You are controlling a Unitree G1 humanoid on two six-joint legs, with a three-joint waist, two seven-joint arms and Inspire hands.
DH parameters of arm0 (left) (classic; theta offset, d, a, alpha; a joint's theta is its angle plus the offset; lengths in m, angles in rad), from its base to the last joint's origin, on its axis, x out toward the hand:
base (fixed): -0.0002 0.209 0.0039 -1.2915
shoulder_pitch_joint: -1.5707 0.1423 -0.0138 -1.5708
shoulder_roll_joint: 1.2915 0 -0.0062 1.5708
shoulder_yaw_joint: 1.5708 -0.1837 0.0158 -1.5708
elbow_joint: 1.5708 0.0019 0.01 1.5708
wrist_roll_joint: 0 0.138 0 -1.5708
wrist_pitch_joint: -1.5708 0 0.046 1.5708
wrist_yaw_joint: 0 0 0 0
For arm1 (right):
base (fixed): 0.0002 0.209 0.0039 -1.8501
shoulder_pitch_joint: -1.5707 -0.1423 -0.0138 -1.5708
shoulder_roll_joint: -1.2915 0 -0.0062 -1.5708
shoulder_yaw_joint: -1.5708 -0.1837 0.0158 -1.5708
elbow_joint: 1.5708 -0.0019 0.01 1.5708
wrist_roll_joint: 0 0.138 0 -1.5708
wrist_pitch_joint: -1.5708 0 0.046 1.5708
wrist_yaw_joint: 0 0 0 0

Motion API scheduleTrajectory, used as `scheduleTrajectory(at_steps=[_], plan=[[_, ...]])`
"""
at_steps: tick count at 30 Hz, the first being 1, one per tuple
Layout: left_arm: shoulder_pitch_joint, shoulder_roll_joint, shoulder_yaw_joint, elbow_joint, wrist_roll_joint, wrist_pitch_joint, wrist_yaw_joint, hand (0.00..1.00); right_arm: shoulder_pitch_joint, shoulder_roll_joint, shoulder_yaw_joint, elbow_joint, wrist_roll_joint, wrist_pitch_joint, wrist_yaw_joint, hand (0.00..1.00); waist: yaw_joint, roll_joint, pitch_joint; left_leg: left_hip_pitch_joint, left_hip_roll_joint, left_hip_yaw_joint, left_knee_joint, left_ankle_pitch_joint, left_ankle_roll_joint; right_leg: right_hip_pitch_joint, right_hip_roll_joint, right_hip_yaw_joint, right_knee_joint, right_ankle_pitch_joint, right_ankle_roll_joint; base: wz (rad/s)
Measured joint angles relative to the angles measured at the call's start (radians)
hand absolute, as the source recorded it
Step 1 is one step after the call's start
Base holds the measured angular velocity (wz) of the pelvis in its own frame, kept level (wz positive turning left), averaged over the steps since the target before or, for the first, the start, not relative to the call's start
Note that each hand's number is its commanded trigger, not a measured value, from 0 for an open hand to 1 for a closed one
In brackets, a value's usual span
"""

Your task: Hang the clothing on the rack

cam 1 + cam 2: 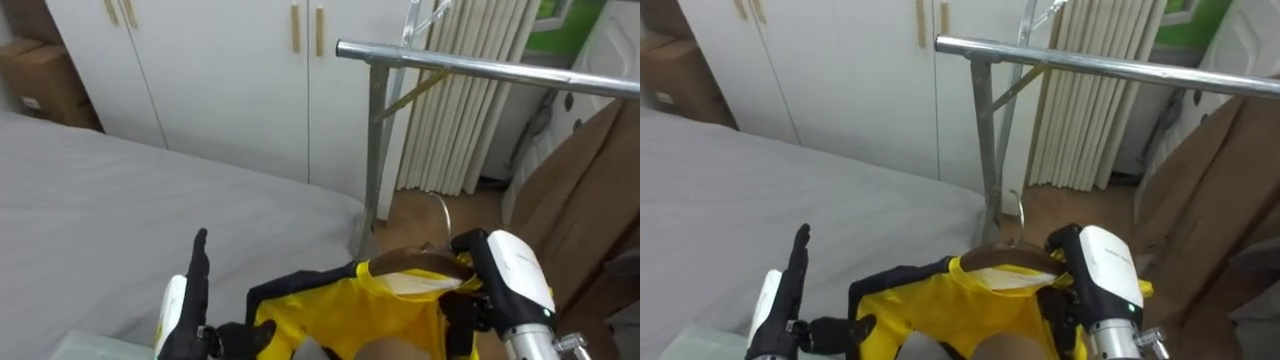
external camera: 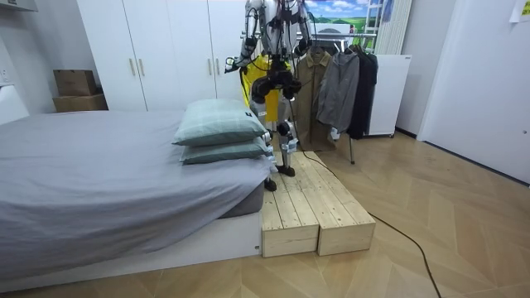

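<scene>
At the bottom edge of the head camera's view, the robot's left hand (image 1: 185,305) stands with its fingers straight and pointing up, the thumb reaching across to the dark hem of a yellow garment (image 1: 370,310). The garment hangs on a wooden hanger (image 1: 415,260), held low in front of the robot's chest. The right hand (image 1: 515,270) shows its white back, its dark fingers curled over the hanger's right end. The hanger's wire hook (image 1: 443,215) rises free, well below the bar. Beyond the hands lies a bed (image 1: 120,200) under a grey sheet. At the bed's corner stands a metal clothes rail (image 1: 480,68), its bar running right above the garment, with a brown coat (image 1: 580,190) hanging at its far end. Behind are a white wardrobe (image 1: 220,80), a cream pleated curtain (image 1: 460,130) and a cardboard box (image 1: 40,75). The room view shows the robot upright on a wooden platform (image 2: 315,207) beside the bed, just past two stacked pillows (image 2: 219,132), facing the rail and the clothes on it.
</scene>
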State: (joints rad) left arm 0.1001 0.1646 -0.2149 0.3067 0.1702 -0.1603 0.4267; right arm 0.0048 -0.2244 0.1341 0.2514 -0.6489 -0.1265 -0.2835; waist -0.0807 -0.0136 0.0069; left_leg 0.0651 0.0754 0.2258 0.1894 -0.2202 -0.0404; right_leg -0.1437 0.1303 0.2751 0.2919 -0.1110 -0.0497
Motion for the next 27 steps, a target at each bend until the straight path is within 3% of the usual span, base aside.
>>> scheduleTrajectory(at_steps=[4, 6, 9, 15, 18, 27], plan=[[-0.007, 0.018, 0.012, 0.020, 0.000, 0.000, 0.002, 0.00, 0.000, 0.002, 0.002, 0.000, 0.017, 0.016, 0.007, 1.00, 0.030, -0.001, 0.0017, 0.010, 0.006, 0.044, -0.013, 0.000, 0.000, -0.019, 0.011, 0.000, 0.013, 0.001, -0.002, -0.34], [-0.015, 0.020, 0.028, 0.022, -0.002, 0.000, 0.008, 0.00, -0.005, 0.002, 0.002, -0.002, 0.019, 0.017, 0.006, 1.00, 0.062, -0.008, 0.0068, 0.013, 0.007, 0.081, -0.015, -0.002, -0.002, -0.042, -0.005, -0.101, 0.021, 0.000, -0.019, -0.46], [-0.037, 0.006, 0.047, 0.029, -0.008, -0.003, 0.011, 0.00, -0.013, 0.002, 0.002, -0.002, 0.017, 0.018, 0.007, 1.00, 0.083, -0.011, 0.0094, 0.011, 0.009, 0.091, -0.019, -0.001, -0.002, -0.042, 0.002, -0.085, 0.020, 0.002, -0.024, -0.16], [-0.042, -0.004, 0.061, 0.026, -0.013, -0.006, 0.014, 0.00, -0.033, 0.017, 0.002, -0.064, 0.018, 0.022, 0.014, 1.00, 0.089, -0.016, 0.0103, 0.008, 0.015, 0.113, -0.020, -0.001, -0.002, -0.048, 0.013, -0.063, 0.012, 0.008, -0.028, -0.11], [-0.044, -0.019, 0.061, 0.021, -0.012, -0.006, 0.016, 0.00, -0.034, 0.029, 0.002, -0.079, 0.019, 0.022, 0.014, 1.00, 0.088, -0.017, 0.0097, 0.010, 0.017, 0.117, -0.020, -0.001, -0.002, -0.043, 0.017, -0.059, -0.001, 0.013, -0.029, -0.07], [-0.043, -0.014, 0.053, 0.016, -0.012, -0.003, 0.013, 0.00, -0.028, 0.032, 0.002, -0.147, 0.020, 0.050, 0.025, 1.00, 0.057, -0.016, 0.0072, 0.018, 0.024, 0.119, -0.022, -0.001, -0.002, -0.021, 0.029, -0.030, -0.036, 0.031, -0.030, -0.09]])
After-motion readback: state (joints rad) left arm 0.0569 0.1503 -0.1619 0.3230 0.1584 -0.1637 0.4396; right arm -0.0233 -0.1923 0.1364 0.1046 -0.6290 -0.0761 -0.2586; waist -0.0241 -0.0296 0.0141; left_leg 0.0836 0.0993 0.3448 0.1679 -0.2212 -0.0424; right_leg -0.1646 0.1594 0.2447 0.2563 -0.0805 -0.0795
